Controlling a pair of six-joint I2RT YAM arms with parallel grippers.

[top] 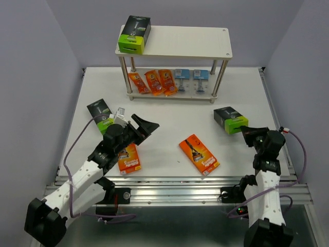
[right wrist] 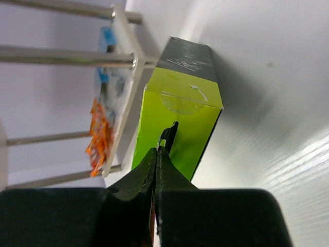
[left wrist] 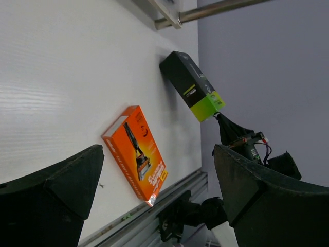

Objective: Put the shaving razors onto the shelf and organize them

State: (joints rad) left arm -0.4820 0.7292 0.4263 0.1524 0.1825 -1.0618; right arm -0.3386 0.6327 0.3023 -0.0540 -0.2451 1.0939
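Observation:
The shelf point(top: 177, 42) stands at the back centre. One black-and-lime box point(top: 133, 35) lies on its top board at the left. The lower board holds three orange foil packets point(top: 153, 82) and two clear-blue blister packs point(top: 190, 77). On the table lie a black-and-lime box point(top: 101, 116) at the left, a flat orange box point(top: 128, 159) beside my left arm, a flat orange box point(top: 199, 154) in the middle, also in the left wrist view point(left wrist: 138, 152), and a black-and-lime box point(top: 231, 120) at the right. My left gripper point(top: 145, 126) is open and empty above the table. My right gripper point(top: 247, 132) is shut on the black tab at that box's lime end point(right wrist: 180, 116).
A metal rail point(top: 175, 182) runs along the table's near edge. Purple walls close in on the left, the right and the back. The shelf's silver legs point(right wrist: 67, 56) show to the left in the right wrist view. The right arm point(left wrist: 247, 144) shows in the left wrist view.

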